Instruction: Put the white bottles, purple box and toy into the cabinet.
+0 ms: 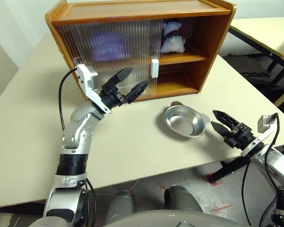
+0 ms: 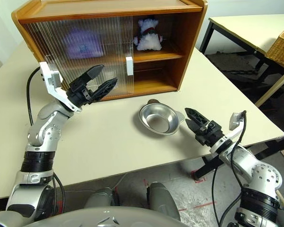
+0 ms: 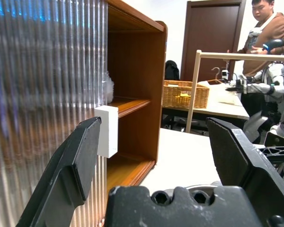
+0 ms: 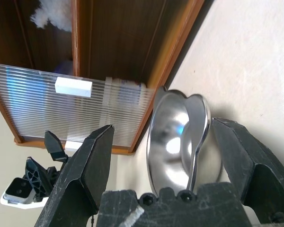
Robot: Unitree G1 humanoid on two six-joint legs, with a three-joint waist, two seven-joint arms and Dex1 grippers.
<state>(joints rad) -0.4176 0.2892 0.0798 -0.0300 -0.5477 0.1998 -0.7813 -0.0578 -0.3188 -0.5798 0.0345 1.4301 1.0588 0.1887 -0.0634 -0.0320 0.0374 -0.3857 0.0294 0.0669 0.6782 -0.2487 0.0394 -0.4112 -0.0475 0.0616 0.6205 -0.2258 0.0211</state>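
Note:
The orange-brown cabinet [image 1: 142, 12] stands at the back of the table. Its ribbed sliding doors cover the left and middle, and the right bay is open. The white plush toy [image 1: 173, 40] sits on the upper shelf in that open bay. The purple box [image 1: 106, 45] shows as a blur behind the ribbed door, on the upper left. The white bottles are hidden. My left gripper [image 1: 138, 76] is open and empty in front of the door, just left of its white handle [image 1: 155, 67]. My right gripper [image 1: 213, 118] is open and empty, low over the table beside the bowl.
A round steel bowl [image 1: 183, 120] lies on the table between the cabinet and my right gripper. The table's front edge runs close under both arms. A second table with a wicker basket [image 2: 281, 47] stands to the right. A person [image 3: 270, 28] stands in the background.

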